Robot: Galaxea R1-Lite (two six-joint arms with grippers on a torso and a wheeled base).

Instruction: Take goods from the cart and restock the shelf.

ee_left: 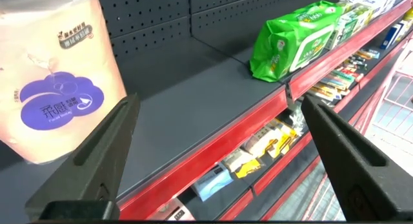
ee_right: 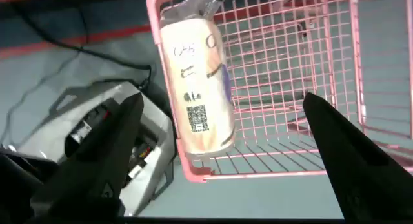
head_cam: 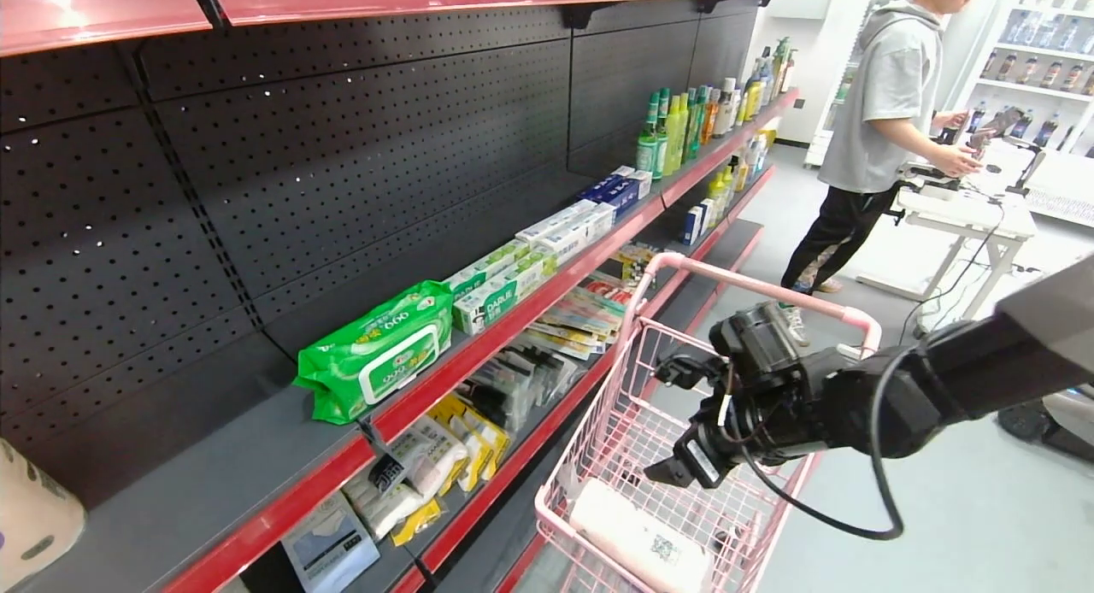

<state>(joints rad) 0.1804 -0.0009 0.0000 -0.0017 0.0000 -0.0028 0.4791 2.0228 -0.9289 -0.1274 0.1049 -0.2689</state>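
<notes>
The right pincer (ee_right: 222,98) hangs open, gripping nothing, above the pink cart (head_cam: 756,290), where a white wrapped roll (head_cam: 637,537) lies in the basket. The left pincer (ee_left: 219,100) gapes wide, empty, facing the shelf (head_cam: 214,482), near a tissue pack (ee_left: 55,82) standing there.

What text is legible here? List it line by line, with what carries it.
Green wipes pack: label too blurred to read.
Toothpaste boxes: brand lettering only, left unquoted.
Purple-marked roll on the shelf: small characters, unreadable.
Wrapped roll in the cart: code square, print too blurred.
</notes>
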